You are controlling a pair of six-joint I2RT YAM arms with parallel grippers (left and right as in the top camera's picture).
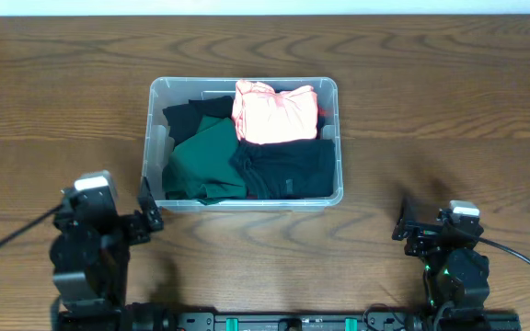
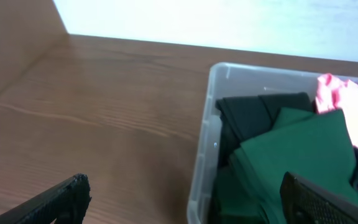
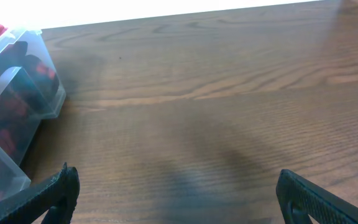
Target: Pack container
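The container is a clear plastic bin in the middle of the table, also seen in the left wrist view and at the left edge of the right wrist view. It holds a folded pink garment, a green garment and black garments. My left gripper is open at the bin's near left corner, holding nothing. My right gripper is open over bare wood to the bin's right, apart from it.
The dark wooden table stretches on all sides of the bin. Both arm bases stand at the near edge, with cables trailing from them. A pale wall lies beyond the far table edge in the wrist views.
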